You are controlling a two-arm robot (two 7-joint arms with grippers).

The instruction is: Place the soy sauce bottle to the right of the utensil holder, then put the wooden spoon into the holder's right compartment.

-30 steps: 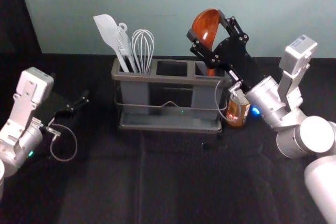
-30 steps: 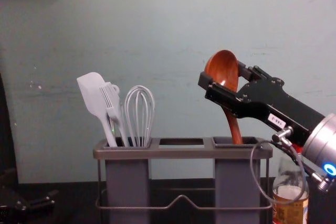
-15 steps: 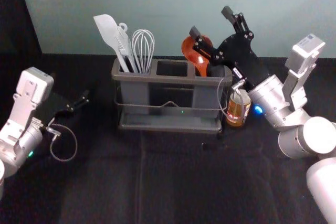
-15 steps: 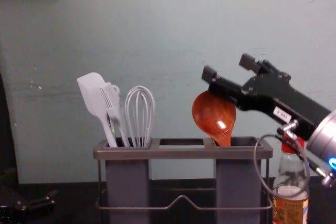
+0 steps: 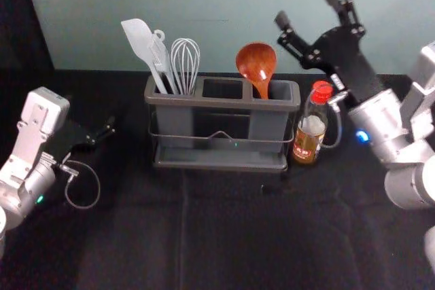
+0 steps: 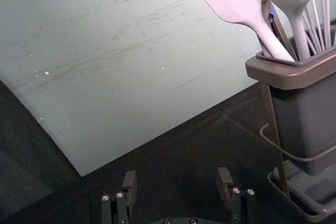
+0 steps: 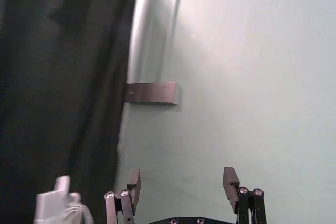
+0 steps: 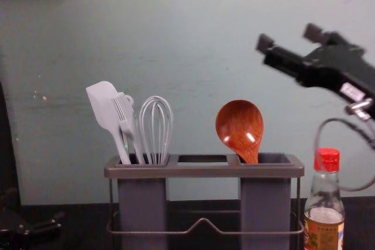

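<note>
Fingers of the left gripper (image 6: pixel 176 187) are spread apart with nothing held between them, and this idle arm is seen low at the left side of the worktop (image 5: pixel 224 236). Next, the spatula (image 5: pixel 138 40), the brush (image 5: pixel 160 56) and the whisk (image 5: pixel 185 59) are kept in the left compartment of the utensil holder (image 5: pixel 204 102). The wooden spoon (image 5: pixel 256 62) is placed in the right compartment (image 5: pixel 266 123), handle down, with its bowl leaned toward the middle. The soy sauce bottle (image 5: pixel 312 127) is stood upright just beside the holder, on its right. The right gripper (image 5: pixel 306 6) is held high, open and empty, well apart from the spoon. Both placements can be judged as completed; only the clearing away of the right arm is perhaps left.
</note>
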